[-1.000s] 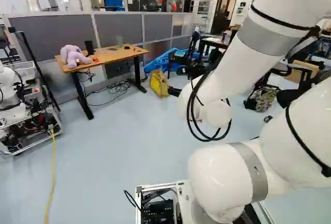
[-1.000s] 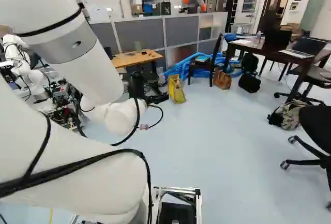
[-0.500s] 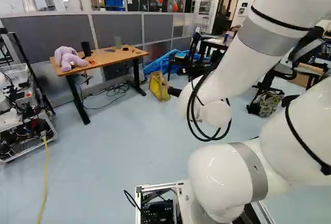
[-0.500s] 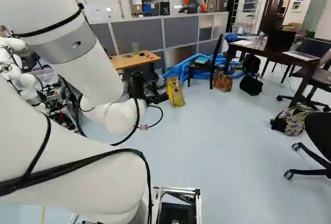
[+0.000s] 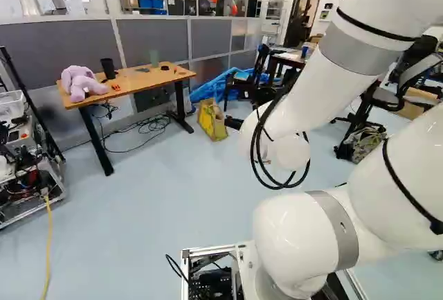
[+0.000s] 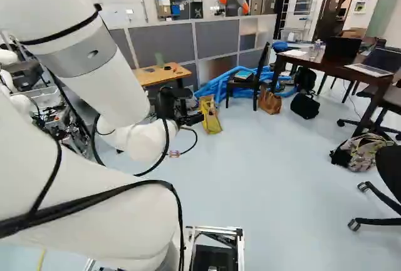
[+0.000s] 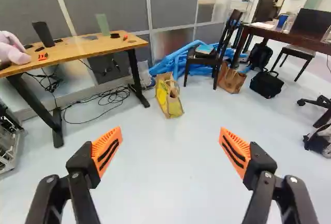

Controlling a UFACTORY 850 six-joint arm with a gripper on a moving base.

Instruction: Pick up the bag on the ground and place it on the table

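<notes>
We hold our gripper (image 6: 194, 119) spread wide and aimed ahead, our arm (image 6: 94, 58) sloping down to it. Beyond it, the yellow bag (image 7: 168, 99) stands on the floor (image 7: 170, 172) near the table (image 7: 103, 43). Our base (image 5: 208, 250) has moved; our arm keeps its pose.
</notes>
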